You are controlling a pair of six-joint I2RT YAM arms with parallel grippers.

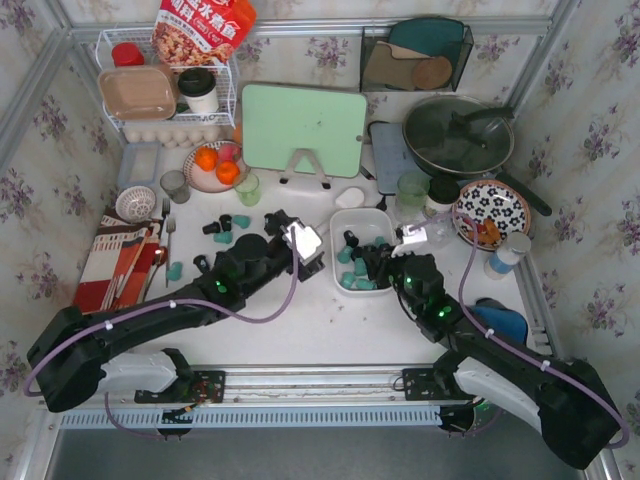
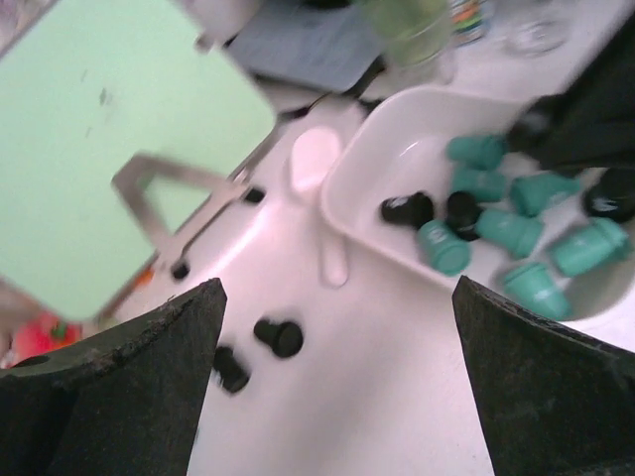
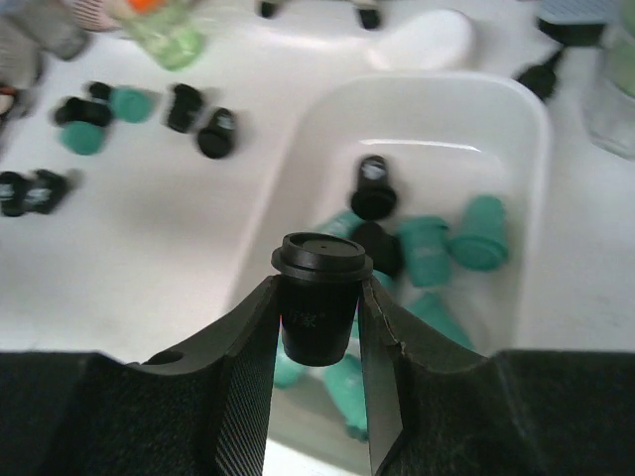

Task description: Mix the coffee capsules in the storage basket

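Note:
The white storage basket [image 1: 362,212] sits right of centre and holds several teal coffee capsules [image 2: 511,233] and black ones [image 2: 407,210]. More capsules lie loose on the table to its left [image 1: 222,232], two black ones [image 2: 278,337] close under the left wrist. My left gripper [image 2: 337,297] hovers just left of the basket with its jaws wide open and nothing between them. My right gripper [image 3: 317,288] is shut on an upright black capsule [image 3: 319,297], over the basket.
A green cutting board on a stand [image 1: 303,128] is behind the basket, with a white oval object [image 1: 350,197] and pale green cups [image 1: 412,188] [image 1: 248,188] nearby. A lidded pan [image 1: 458,135], patterned plate [image 1: 492,210], fruit plate [image 1: 215,165] and wire rack [image 1: 165,90] line the back.

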